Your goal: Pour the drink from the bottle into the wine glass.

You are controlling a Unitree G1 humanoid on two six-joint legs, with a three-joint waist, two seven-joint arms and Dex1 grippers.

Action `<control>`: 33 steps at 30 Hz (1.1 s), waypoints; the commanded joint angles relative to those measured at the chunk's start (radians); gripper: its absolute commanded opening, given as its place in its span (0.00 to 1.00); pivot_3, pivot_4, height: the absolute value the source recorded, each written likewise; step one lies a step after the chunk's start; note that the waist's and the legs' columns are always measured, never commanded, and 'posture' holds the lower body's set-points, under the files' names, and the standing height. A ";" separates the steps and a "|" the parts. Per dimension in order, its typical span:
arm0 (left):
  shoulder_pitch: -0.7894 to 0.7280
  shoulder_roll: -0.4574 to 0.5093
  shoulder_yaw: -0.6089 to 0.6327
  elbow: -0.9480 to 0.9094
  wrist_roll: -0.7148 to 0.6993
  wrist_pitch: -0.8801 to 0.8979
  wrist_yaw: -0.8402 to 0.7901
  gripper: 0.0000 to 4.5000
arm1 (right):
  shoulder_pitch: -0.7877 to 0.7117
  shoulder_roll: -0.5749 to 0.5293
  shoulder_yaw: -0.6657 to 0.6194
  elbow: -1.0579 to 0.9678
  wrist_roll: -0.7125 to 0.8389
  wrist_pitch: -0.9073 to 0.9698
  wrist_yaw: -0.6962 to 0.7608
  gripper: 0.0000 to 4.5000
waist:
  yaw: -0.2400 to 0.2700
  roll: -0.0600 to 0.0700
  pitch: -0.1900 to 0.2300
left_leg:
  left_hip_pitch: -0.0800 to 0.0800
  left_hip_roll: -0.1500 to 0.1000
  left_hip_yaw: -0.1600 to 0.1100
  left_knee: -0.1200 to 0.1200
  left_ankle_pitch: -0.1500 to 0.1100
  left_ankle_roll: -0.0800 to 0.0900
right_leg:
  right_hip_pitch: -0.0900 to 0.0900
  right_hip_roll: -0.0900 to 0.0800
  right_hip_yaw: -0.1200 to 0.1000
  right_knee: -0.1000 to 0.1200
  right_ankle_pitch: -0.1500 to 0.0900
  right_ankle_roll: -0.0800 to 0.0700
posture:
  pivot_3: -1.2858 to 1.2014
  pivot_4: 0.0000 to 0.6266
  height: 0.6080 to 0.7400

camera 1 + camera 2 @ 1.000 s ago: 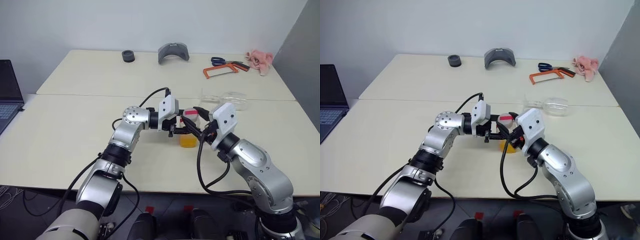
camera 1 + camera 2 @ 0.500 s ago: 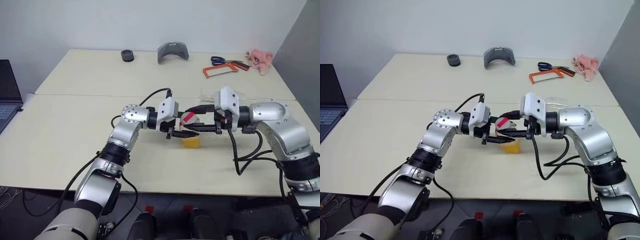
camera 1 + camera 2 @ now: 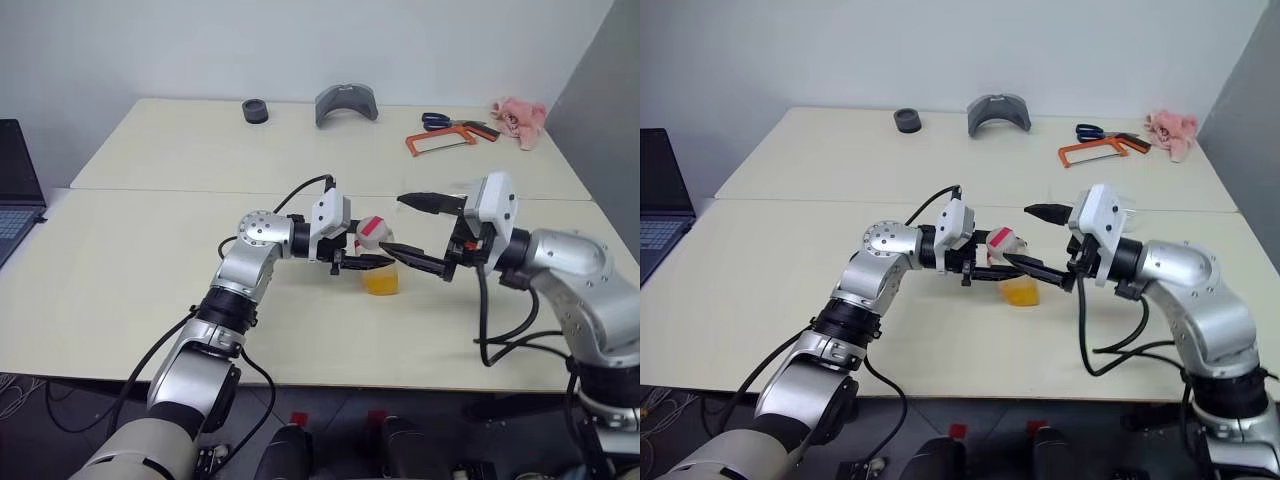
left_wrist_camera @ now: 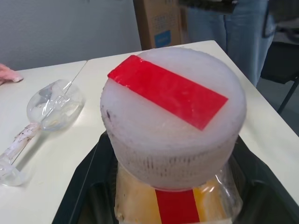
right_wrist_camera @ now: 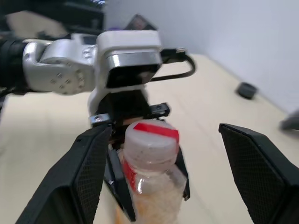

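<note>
We find the left gripper (image 3: 368,262) clamped on the small clear plastic bottle of orange drink (image 3: 379,266), steadying it upright, so the wide-open right gripper (image 3: 418,231) can presumably address its white, red-striped cap (image 3: 375,229).

It looked like a robotics lab or workshop room rather than a home. Two plain cream tables (image 3: 150,290) stood pushed together against a bare white wall (image 3: 300,45), and odd test objects were scattered along the far edge: an orange-framed hacksaw (image 3: 445,141), blue-handled scissors (image 3: 436,122), a grey curved plastic part (image 3: 346,104), a small black ring (image 3: 256,111) and a pink crumpled cloth (image 3: 519,113). An open laptop (image 3: 18,185) sat on a separate surface at the left edge. In the left wrist view a cardboard box (image 4: 159,23) stood on the floor beyond the table, beside a person's legs in jeans (image 4: 243,32).
</note>
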 commanded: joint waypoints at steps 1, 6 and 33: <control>-0.025 -0.003 0.009 -0.007 -0.004 -0.006 -0.007 0.48 | 0.018 0.062 0.053 -0.089 -0.074 -0.023 -0.135 0.87 | -0.001 0.000 0.000 | 0.000 0.000 0.000 0.000 0.000 0.000 | 0.000 0.000 0.000 0.000 0.000 0.000 | 0.52 0.24 1.00; -0.059 -0.007 0.014 0.031 -0.001 -0.018 -0.016 0.48 | 0.028 0.124 0.074 -0.096 -0.103 -0.028 -0.204 0.87 | 0.003 0.000 0.000 | 0.000 -0.001 0.000 0.001 0.000 0.000 | 0.000 0.000 0.000 0.000 0.000 0.000 | 0.52 0.24 1.00; -0.010 0.001 0.044 -0.003 -0.005 0.037 0.044 0.48 | 0.097 0.106 0.015 -0.164 -0.005 0.034 -0.247 0.87 | 0.003 0.000 0.000 | 0.000 -0.001 0.001 0.000 0.000 0.000 | 0.000 0.000 0.000 0.000 0.000 0.000 | 0.52 0.24 1.00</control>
